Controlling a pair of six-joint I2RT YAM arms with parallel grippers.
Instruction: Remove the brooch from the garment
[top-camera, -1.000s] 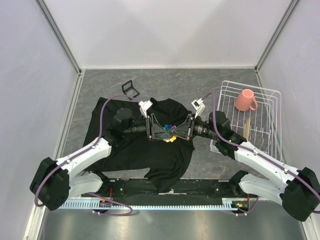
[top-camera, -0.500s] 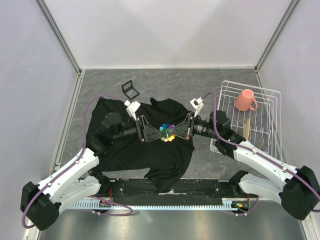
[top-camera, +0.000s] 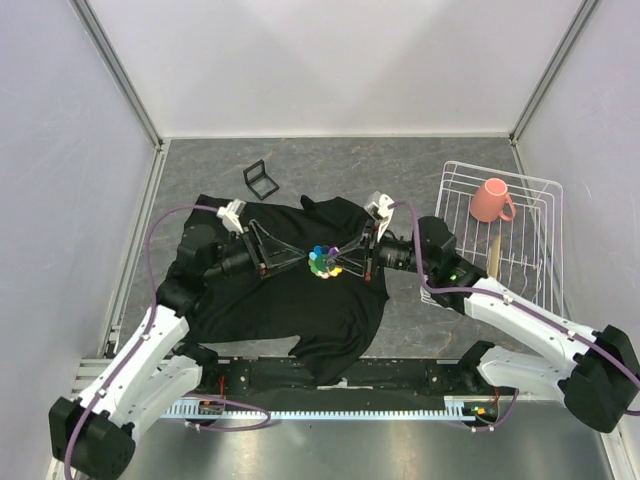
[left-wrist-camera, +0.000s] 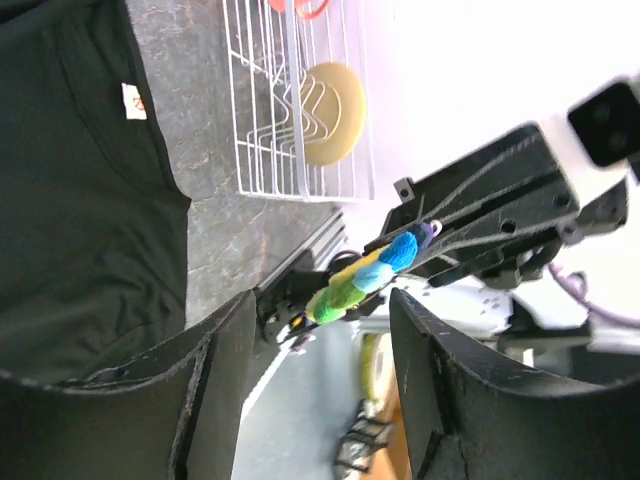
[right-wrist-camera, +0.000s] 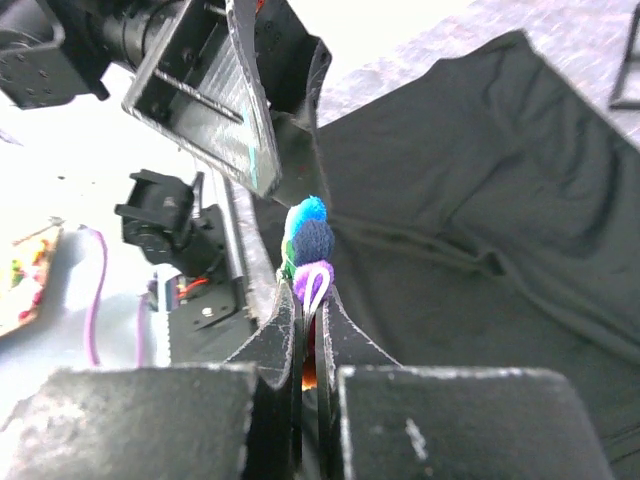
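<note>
I'm seeing right tool (top-camera: 338, 264) clamping brooch (top-camera: 322, 263), lower petals hiding inside its grip | left tool (top-camera: 297, 262) gaping wide opposite, gripping nothing

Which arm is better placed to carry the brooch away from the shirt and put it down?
Right. The right gripper is shut on the brooch, apparently clear of the garment; the left gripper is open beside it, holding nothing.

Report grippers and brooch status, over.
Right gripper shut on brooch, held above garment. Left gripper open, just beside brooch, not gripping. Nothing blocking.
</note>
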